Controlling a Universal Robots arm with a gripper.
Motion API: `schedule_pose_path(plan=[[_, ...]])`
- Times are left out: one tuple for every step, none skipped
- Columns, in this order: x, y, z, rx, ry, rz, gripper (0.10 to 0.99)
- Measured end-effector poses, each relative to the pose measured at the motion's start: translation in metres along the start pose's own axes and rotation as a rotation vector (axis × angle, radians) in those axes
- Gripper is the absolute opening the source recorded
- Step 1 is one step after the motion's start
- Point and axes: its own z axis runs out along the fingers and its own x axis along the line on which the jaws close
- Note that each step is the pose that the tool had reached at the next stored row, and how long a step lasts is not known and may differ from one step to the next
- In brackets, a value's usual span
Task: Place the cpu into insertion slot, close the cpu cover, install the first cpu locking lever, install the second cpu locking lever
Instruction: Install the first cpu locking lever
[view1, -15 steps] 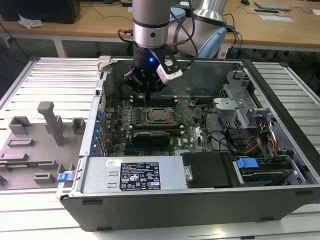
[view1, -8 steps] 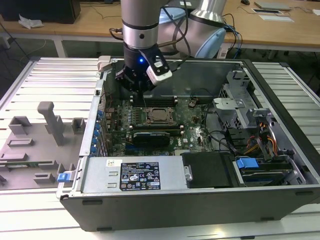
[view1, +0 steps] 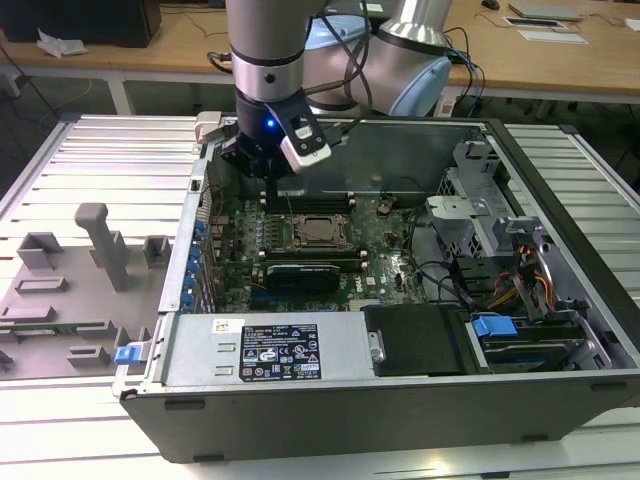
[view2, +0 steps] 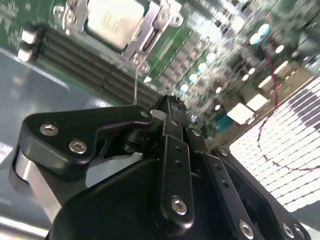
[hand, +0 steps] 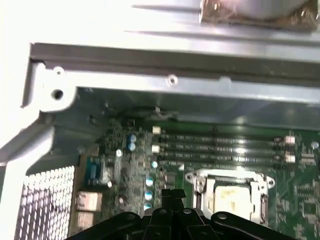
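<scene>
The cpu (view1: 320, 233) lies flat in the socket in the middle of the motherboard, its silvery-beige top showing in both wrist views (view2: 111, 20) (hand: 231, 196). The cpu cover (view2: 150, 37) (hand: 261, 189) lies down around it as a metal frame. A thin metal lever (view2: 136, 80) rises from the socket's edge towards my fingertips; whether they touch it I cannot tell. My gripper (view1: 272, 192) (view2: 170, 102) (hand: 172, 194) hangs just above the board, beside the socket on the exterior view's left and a little behind it. Its black fingers are shut together.
Memory slots (hand: 220, 147) (view2: 90, 65) run between the socket and the case's back wall (hand: 175, 65). A long black card (view1: 305, 272) lies in front of the socket. The power supply (view1: 265, 350), cables and drive bays (view1: 493, 325) crowd the front and right. A grey fixture (view1: 100, 245) stands outside the case.
</scene>
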Motion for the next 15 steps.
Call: schedule_pose_path(plan=[[0.0,0.0,0.0,-0.015,-0.0009,0.0,0.106],[0.0,0.0,0.0001,-0.024,-0.0016,0.0,0.106],[-0.0001,0.0,0.0002,-0.028,-0.0019,0.0,0.106],[-0.0006,-0.0001,0.0004,-0.03,-0.002,0.0,0.106],[-0.0011,-0.0001,0.0007,-0.031,-0.0021,0.0,0.106],[-0.0015,-0.0002,0.001,-0.031,-0.0021,0.0,0.106],[-0.0028,-0.0005,0.0018,-0.033,-0.0022,0.0,0.106],[-0.004,-0.0007,0.0025,-0.035,-0.0023,0.0,0.106],[-0.0051,-0.0007,0.0031,-0.036,-0.0025,0.0,0.106],[-0.006,-0.0006,0.0034,-0.037,-0.0024,0.0,0.106],[-0.0069,-0.0006,0.0037,-0.038,-0.0025,0.0,0.106],[-0.0076,-0.0004,0.0039,-0.038,-0.0025,0.0,0.106],[-0.0081,-0.0001,0.0041,-0.038,-0.0025,0.0,0.106],[-0.0094,0.0003,0.0045,-0.039,-0.0025,0.0,0.106],[-0.0107,0.0003,0.0046,-0.039,-0.0025,0.0,0.106]])
